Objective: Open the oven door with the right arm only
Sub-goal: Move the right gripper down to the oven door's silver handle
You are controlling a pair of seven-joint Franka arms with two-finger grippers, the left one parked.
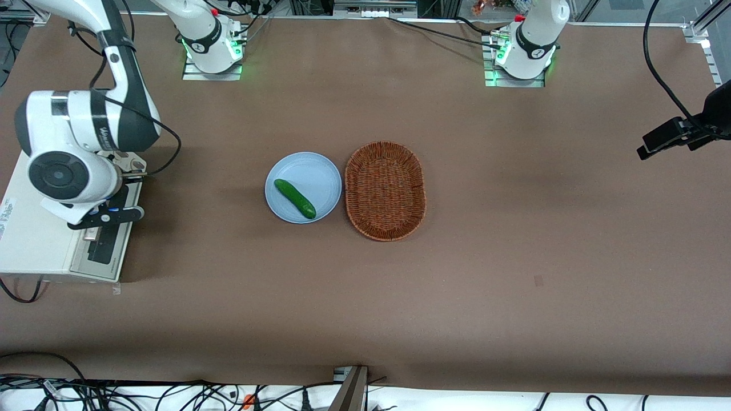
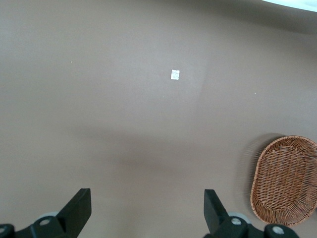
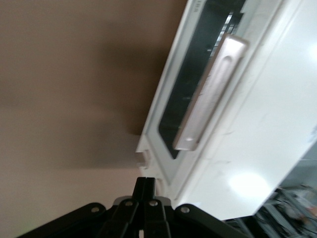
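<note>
The cream-white oven (image 1: 34,245) stands at the working arm's end of the table. Its door (image 1: 107,251), with dark glass and a silvery bar handle (image 1: 91,233), faces the middle of the table and is closed. The right arm (image 1: 74,142) reaches over the oven. Its black gripper (image 1: 111,217) hangs just above the door's upper edge, close to the handle. In the right wrist view the gripper (image 3: 147,181) has its fingers pressed together with nothing between them. There it is a little short of the door (image 3: 173,114) and the handle (image 3: 210,94), not touching either.
A light blue plate (image 1: 311,168) with a green cucumber (image 1: 294,198) on it sits near the table's middle. A brown wicker basket (image 1: 385,190) lies beside it and also shows in the left wrist view (image 2: 285,178). Cables run along the table's front edge.
</note>
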